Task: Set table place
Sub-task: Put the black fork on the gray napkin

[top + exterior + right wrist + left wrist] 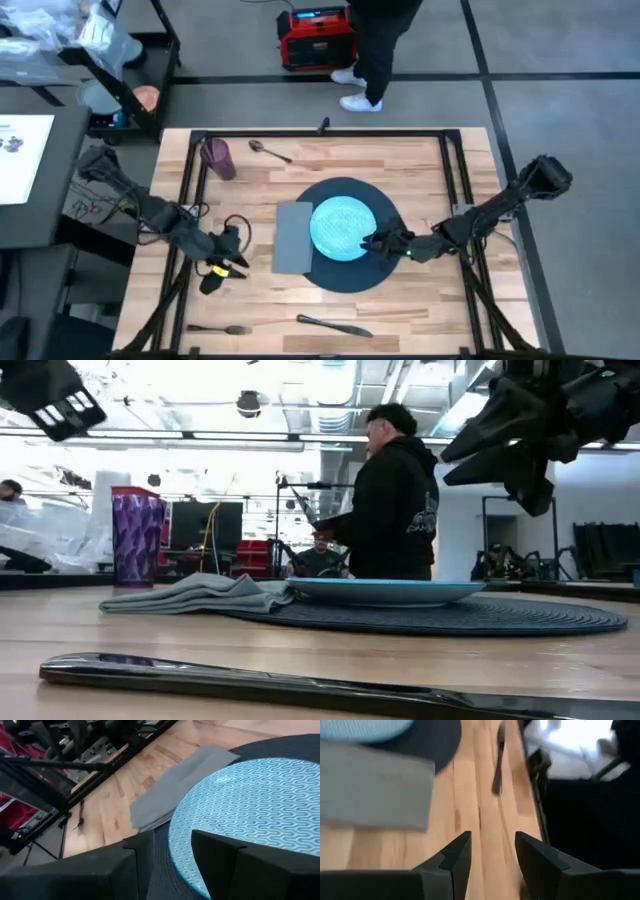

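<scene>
Woven round place (345, 270), patterned plate (342, 227)

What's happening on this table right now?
A place setting is half laid. The light blue plate sits on the dark round mat, with a grey napkin beside it. The right gripper hovers open at the plate's edge, holding nothing. The left gripper waits open left of the napkin. The knife, fork, spoon and purple cup lie unplaced near the table's edges.
</scene>
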### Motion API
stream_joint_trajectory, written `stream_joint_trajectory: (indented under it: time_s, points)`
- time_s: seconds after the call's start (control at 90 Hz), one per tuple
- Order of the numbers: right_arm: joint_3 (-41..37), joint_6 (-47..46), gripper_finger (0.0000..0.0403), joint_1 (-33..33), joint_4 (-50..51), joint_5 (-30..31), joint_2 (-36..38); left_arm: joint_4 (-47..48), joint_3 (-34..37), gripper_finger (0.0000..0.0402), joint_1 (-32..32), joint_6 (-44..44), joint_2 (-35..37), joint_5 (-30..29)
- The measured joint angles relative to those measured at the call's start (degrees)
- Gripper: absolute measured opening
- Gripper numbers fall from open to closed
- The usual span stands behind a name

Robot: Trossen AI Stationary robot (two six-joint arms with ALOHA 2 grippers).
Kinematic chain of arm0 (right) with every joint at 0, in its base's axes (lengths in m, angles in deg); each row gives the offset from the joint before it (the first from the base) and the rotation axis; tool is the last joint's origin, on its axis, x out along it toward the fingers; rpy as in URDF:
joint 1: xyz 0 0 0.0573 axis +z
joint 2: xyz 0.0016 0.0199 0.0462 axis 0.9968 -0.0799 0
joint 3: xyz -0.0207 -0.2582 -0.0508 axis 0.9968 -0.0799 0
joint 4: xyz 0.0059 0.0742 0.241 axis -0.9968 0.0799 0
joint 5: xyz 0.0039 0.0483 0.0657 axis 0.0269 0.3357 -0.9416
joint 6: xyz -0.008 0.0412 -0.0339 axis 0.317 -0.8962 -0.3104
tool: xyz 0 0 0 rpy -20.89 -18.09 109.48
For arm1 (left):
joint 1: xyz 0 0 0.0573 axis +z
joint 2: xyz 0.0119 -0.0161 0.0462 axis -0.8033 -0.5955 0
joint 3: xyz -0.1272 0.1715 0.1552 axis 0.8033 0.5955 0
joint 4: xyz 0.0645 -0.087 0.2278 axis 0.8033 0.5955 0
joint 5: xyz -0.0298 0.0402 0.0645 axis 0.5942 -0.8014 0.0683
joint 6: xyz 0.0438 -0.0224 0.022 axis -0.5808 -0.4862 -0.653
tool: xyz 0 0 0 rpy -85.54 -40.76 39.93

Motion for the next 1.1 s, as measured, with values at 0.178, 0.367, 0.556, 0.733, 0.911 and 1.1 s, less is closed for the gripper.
stream_joint_trajectory:
  time_s: [0.178, 0.367, 0.556, 0.733, 0.911, 1.1]
  points:
    - [-0.02, -0.35, 0.0118, 1.87, -0.01, -0.01, 0.0, 1.43, -3.93, 0.0136, -5.08, 7.25, -8.44, 2.44]
    - [0.0, -0.46, 0.0118, 4.64, -0.02, 0.01, 0.0, 1.37, -7.2, 0.0136, -11.25, 17.22, -17.23, 2.27]
    - [0.0, -0.95, 0.0118, 8.45, -0.01, 0.01, 0.0, 1.4, -10.64, 0.0136, -16.97, 27.2, -25.98, 1.25]
    - [0.0, -2.81, 0.0118, 11.75, -0.01, 0.16, 0.0, 1.33, -14.09, 0.0136, -21.02, 34.48, -33.02, 1.21]
    - [0.0, -3.57, 0.0118, 14.46, 0.0, 0.4, 0.0, 1.97, -18.05, 0.0136, -24.96, 39.06, -39.62, 1.4]
    - [0.0, -5.12, 0.0118, 16.29, -0.07, 1.4, 0.0, 10.57, -21.67, 0.0136, -27.13, 41.57, -44.53, 2.3]
